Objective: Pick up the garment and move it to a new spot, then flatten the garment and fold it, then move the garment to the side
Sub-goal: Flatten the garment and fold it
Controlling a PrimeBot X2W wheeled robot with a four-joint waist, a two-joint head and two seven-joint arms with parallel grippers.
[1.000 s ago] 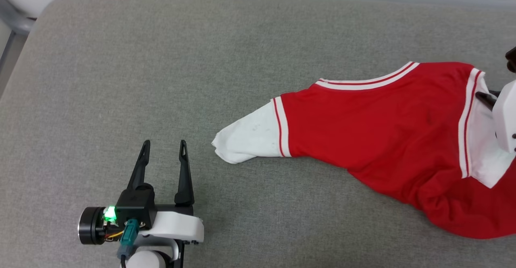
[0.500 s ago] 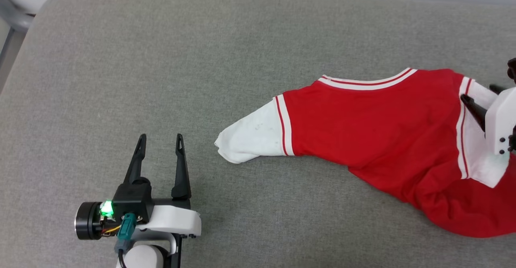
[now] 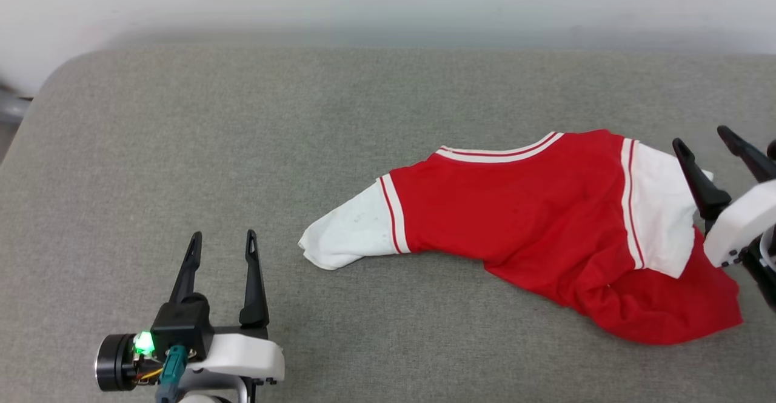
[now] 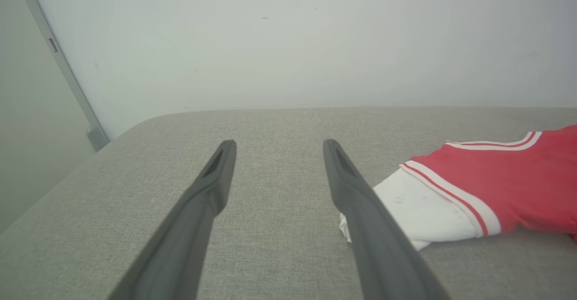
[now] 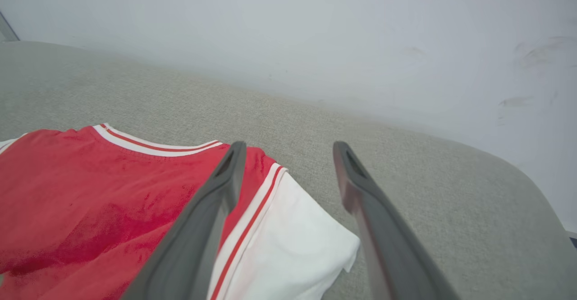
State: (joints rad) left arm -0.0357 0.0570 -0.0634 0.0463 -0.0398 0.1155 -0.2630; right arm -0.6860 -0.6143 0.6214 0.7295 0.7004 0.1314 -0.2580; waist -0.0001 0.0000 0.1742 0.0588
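Observation:
The garment [image 3: 527, 215], a red T-shirt with white sleeves and striped trim, lies rumpled on the grey cushion [image 3: 242, 148], stretched from centre to right. One white sleeve points left, its end a short way right of my left gripper [image 3: 223, 242], which stands open and empty. In the left wrist view the garment [image 4: 496, 182] lies just right of the left gripper [image 4: 276, 145]. My right gripper [image 3: 702, 137] is open at the right edge, above the other white sleeve and holding nothing. The right wrist view has the garment [image 5: 90, 191] under the open right gripper [image 5: 288, 149].
A pale wall [image 3: 388, 3] runs behind the cushion's far edge. The cushion's rounded left corner [image 3: 54, 82] falls away toward a grey metal frame piece [image 3: 9, 109].
My right gripper has opened and let go of the white sleeve, then drawn back from it; the garment has settled on the cushion. The head camera has tilted, shifting the whole picture.

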